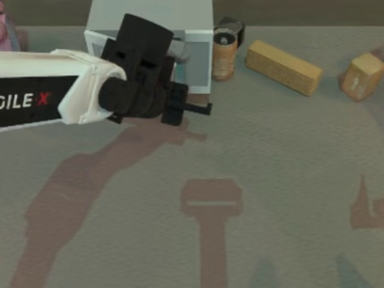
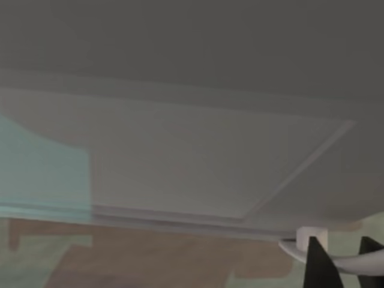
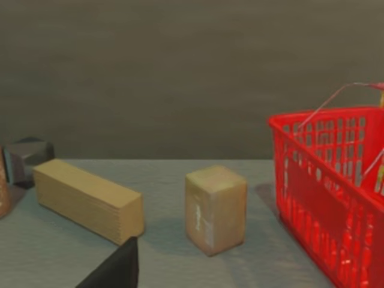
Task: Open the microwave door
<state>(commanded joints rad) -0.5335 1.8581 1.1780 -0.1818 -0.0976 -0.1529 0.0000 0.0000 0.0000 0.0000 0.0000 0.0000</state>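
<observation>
The left arm [image 1: 54, 90] reaches in from the left edge of the table and bends its black wrist over the front of the microwave [image 1: 153, 24], which stands at the back of the table, left of centre. The left gripper [image 1: 201, 109] sits just in front of the microwave door [image 1: 195, 63]; in the left wrist view the white handle [image 2: 312, 235] lies between its dark fingertips [image 2: 321, 267], though I cannot tell whether they press on it. To the right stand one brown can [image 1: 224, 55] close beside the microwave, one dark grey block [image 1: 231, 28] behind it, one long tan block [image 1: 283, 66], then one small cardboard box [image 1: 362, 75]. The right wrist view adds one red basket [image 3: 336, 198]. Only a dark tip of the right gripper [image 3: 117, 270] shows; its state is unclear.
</observation>
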